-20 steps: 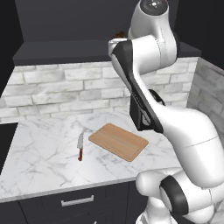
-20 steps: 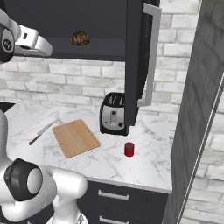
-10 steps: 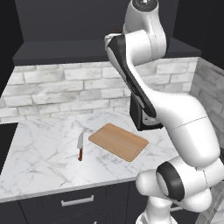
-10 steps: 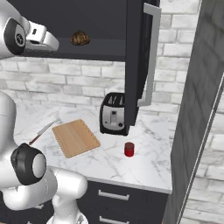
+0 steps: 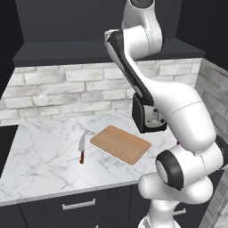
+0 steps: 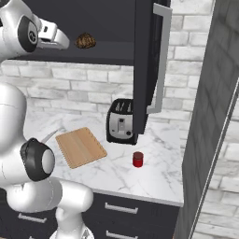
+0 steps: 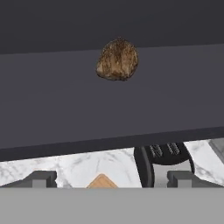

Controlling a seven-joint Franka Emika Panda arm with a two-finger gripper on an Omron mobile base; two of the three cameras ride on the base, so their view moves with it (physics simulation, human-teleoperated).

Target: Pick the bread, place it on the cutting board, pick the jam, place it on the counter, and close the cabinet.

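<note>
The bread [image 6: 85, 41], a small dark brown lumpy loaf, lies on the shelf of the open cabinet [image 6: 148, 65]. My gripper [image 6: 64, 43] hovers just left of it at shelf height, open and holding nothing. In the hand view the bread [image 7: 117, 59] sits ahead on the dark shelf, above the middle of my gripper [image 7: 112, 179]. The wooden cutting board [image 6: 80, 147] lies on the marble counter [image 6: 158, 168]. The red jam [image 6: 137, 159] stands on the counter in front of the toaster. The board [image 5: 120, 143] also lies flat in the left base view.
A black toaster [image 6: 121, 127] stands under the open cabinet door, whose long silver handle [image 6: 161, 60] juts out. A red-handled knife [image 5: 82, 149] lies left of the board. A tall dark panel [image 6: 210, 116] bounds the counter on the right.
The hand has moved a little to the right along the shelf, closer to the bread. Its fingers stay spread, and the bread, jam and board have not moved.
</note>
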